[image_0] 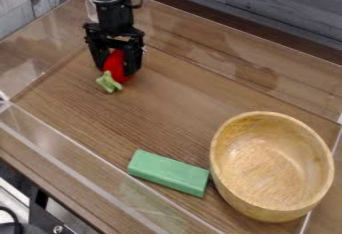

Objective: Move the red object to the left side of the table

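Observation:
The red object (115, 65), a small rounded toy fruit with a light-green leafy end (107, 82), lies on the brown wood-grain table (201, 88) at the left rear. My gripper (115, 61) has come straight down over it. Its black fingers stand open on either side of the fruit, which partly hides between them. The fingertips are close to the tabletop.
A flat green rectangular block (170, 172) lies near the front edge. A large wooden bowl (273, 165) sits at the front right. Low clear acrylic walls (54, 143) run along the table's edges.

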Robot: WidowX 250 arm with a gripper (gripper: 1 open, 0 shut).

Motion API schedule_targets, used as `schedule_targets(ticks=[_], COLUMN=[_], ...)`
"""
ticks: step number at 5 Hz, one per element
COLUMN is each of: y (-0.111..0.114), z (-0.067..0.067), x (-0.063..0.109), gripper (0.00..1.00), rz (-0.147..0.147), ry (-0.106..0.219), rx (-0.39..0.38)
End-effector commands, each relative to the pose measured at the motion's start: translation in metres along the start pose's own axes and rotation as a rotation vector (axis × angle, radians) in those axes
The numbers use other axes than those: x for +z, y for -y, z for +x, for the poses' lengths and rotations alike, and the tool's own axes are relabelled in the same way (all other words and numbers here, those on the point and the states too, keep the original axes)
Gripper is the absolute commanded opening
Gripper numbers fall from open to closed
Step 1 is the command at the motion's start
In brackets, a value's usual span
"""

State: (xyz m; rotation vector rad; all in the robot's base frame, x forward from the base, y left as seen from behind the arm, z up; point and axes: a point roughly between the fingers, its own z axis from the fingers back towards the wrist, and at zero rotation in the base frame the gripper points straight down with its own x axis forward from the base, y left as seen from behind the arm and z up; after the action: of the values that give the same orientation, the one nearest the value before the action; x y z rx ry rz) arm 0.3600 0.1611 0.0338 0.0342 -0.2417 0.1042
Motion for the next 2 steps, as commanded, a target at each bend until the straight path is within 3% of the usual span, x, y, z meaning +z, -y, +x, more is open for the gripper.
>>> schedule_targets(ticks=[1,2], y=[0.0008,0.0009], z=[0.0066,0.0038], x=[0.0123,0.0116], gripper=[1.00,1.00], rz=[0.017,0.018], ry=[0.028,0.019], rx=[-0.010,-0.007])
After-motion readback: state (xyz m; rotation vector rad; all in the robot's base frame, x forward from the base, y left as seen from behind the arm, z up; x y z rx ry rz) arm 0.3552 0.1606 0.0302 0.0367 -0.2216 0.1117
